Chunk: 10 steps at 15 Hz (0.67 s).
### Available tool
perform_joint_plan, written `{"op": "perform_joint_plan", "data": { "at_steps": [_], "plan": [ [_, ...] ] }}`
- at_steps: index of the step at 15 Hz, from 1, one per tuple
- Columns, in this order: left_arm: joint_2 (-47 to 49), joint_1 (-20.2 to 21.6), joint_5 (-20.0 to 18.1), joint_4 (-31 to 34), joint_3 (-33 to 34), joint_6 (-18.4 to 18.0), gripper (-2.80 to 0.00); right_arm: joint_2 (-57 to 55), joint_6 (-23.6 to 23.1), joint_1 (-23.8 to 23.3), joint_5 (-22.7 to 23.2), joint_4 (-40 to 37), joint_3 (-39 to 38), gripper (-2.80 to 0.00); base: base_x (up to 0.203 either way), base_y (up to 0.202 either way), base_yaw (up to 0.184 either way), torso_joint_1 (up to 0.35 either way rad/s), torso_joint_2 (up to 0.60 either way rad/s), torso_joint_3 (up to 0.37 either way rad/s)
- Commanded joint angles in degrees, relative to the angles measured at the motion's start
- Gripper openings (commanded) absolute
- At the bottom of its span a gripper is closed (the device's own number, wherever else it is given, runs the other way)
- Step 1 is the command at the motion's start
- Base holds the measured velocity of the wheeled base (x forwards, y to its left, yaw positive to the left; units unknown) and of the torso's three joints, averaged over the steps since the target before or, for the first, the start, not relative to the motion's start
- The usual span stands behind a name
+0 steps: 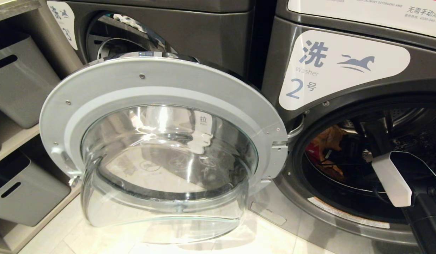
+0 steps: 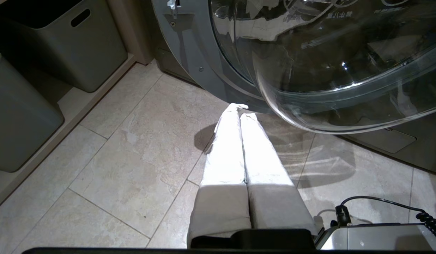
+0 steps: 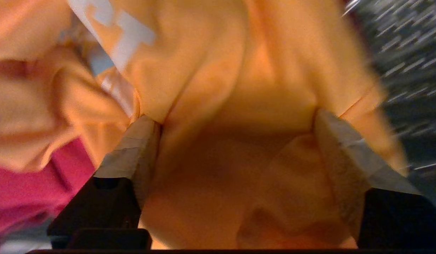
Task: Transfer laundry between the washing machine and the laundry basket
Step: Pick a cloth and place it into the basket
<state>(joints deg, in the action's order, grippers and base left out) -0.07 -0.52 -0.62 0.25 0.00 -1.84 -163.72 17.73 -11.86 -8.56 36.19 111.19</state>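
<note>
Washing machine number 2 [image 1: 345, 63] stands with its round glass door [image 1: 161, 91] swung wide open to the left. Inside the dark drum lie an orange garment [image 1: 331, 135] and a red one [image 1: 311, 150]. My right arm [image 1: 391, 183] reaches into the drum. The right gripper [image 3: 234, 120] is open, fingers spread wide, with folds of the orange garment [image 3: 221, 70] bulging between them. A pink garment [image 3: 24, 190] lies beside it. My left gripper [image 2: 242, 111] is shut and empty, low over the floor tiles under the door. The laundry basket is out of view.
Grey storage bins [image 1: 17, 81] sit on shelves at the left, close to the open door. A second machine [image 1: 151, 31] stands behind the door. The perforated drum wall [image 3: 408, 53] is close beside the right gripper. Beige floor tiles [image 2: 126, 151] lie below.
</note>
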Motion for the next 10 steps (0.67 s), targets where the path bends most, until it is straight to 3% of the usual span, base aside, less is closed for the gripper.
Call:
{"op": "perform_joint_plan", "data": {
  "at_steps": [1, 5, 6, 10],
  "plan": [
    [0.1, 0.0, 0.0, 0.0, 0.0, 0.0, -2.80, -1.0, 1.6, 0.8, 2.5, 0.1, 0.2, 0.00, 0.000, 0.000, 0.000, 0.000, 0.00, 0.000],
    [0.1, 0.0, 0.0, 0.0, 0.0, 0.0, -2.80, -1.3, 1.5, 1.8, 3.9, 0.3, 0.1, 0.00, 0.000, 0.000, 0.000, 0.000, 0.00, 0.000],
    [0.1, 0.0, 0.0, 0.0, 0.0, 0.0, -2.80, -1.3, 1.4, 2.2, 3.9, 0.4, 0.1, -2.80, 0.000, 0.000, 0.000, 0.000, 0.00, 0.000],
    [0.1, 0.0, 0.0, 0.0, 0.0, 0.0, -2.80, -1.0, 1.5, 2.5, 4.3, 0.1, 0.1, -2.80, 0.000, 0.000, 0.000, 0.000, 0.00, 0.000]
  ]
}}
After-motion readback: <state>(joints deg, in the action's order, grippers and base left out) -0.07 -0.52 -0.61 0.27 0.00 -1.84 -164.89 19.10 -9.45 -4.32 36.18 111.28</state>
